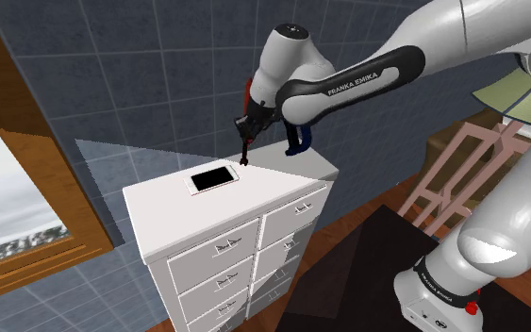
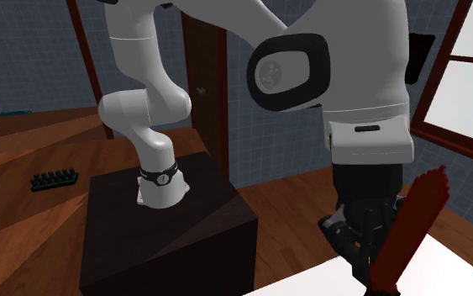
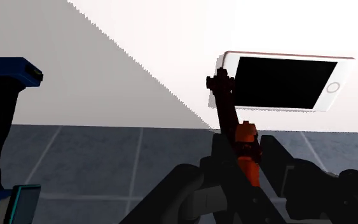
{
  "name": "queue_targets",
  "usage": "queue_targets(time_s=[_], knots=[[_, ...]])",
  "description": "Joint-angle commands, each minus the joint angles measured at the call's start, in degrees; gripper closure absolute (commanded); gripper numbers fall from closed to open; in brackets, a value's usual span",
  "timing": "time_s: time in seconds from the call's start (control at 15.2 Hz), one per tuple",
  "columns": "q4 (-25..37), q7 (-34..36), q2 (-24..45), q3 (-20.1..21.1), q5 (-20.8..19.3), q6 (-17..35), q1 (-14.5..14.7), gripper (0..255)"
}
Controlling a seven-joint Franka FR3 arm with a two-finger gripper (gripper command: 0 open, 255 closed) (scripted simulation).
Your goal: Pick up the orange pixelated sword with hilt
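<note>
**Status.** The black two-finger gripper [image 3: 247, 162] has its jaws pinching the orange-to-dark-red pixelated sword [image 3: 234, 127] near its hilt. The darker length projects beyond the jaws. In the shoulder view the gripper [image 1: 247, 125] hangs over the rear of the white chest of drawers [image 1: 159, 203]. The sword's hilt points down from it, with its end just above the top. In the second exterior view the sword [image 2: 411, 223] slants up beside the gripper [image 2: 362, 244].

**Judgement.** The grasp is made and the lift appears begun. Contact between hilt and top cannot be ruled out. The remaining step is to raise the sword fully clear.

**Surroundings.**
- **Smartphone:** Just beyond the hilt a white-framed smartphone with a black screen [image 3: 285, 83] lies flat on the chest [image 1: 213, 177]. It is near the sword, and a low sideways move could catch it.
- **Blue object:** A dark blue object [image 1: 299, 140] of uncertain kind stands at the rear edge beside the gripper.
- **Background:** Farther off are a grey tiled wall [image 1: 141, 75] and a wood-framed window [image 1: 18, 189].
</note>
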Motion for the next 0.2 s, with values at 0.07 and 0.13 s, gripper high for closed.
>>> queue_targets(time_s=[0.07, 0.13], knots=[[0.79, -0.94, -0.74, 0.09, 0.97, -1.38, -0.16, 255], [0.79, -0.94, -0.74, 0.09, 0.97, -1.38, -0.16, 255]])
